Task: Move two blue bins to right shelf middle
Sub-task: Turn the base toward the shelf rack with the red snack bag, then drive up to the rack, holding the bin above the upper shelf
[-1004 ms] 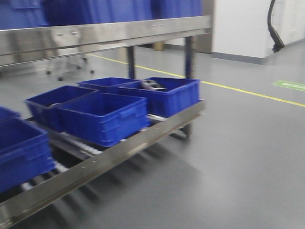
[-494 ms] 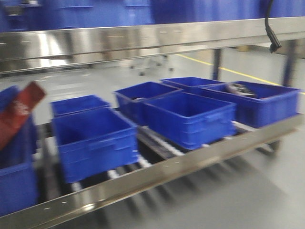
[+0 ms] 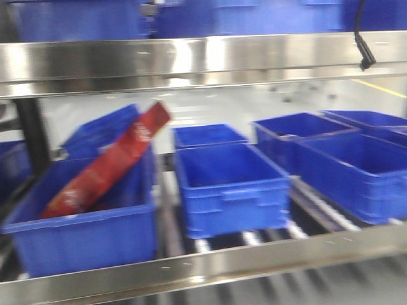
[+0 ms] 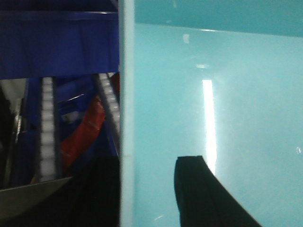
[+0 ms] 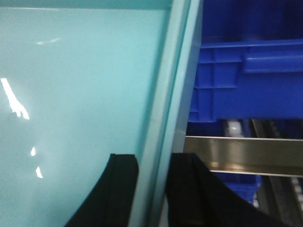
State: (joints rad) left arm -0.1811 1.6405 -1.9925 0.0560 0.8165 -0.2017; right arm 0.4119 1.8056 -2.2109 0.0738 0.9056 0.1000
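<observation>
Several blue bins [image 3: 229, 184] on the roller shelf [image 3: 210, 264]; one red packet [image 3: 105, 162] in the leftmost. View has panned left since earlier; right gripper [image 5: 151, 189] clamps a teal bin wall [image 5: 165, 94]; left gripper [image 4: 142, 189] also straddles a teal wall, grip unclear.

Bins [image 3: 230, 187] solid blue. Packet [image 3: 105, 162] red with pale markings, at 9 o'clock in front view. Shelf rails [image 3: 191, 60] bare silver metal. Floor grey, yellow line [image 3: 381, 88] at 3 o'clock. Wrist views: pale teal panel [image 4: 213, 118]; black fingers [image 5: 118, 194].

A pale teal bin wall [image 4: 213, 94] fills the right side, glare streaked on it. A dark gripper finger [image 4: 203, 198] rests against it. Left, white roller tracks [image 4: 47, 127] flank a red package [image 4: 85, 135] among blue bins [image 4: 57, 45].
</observation>
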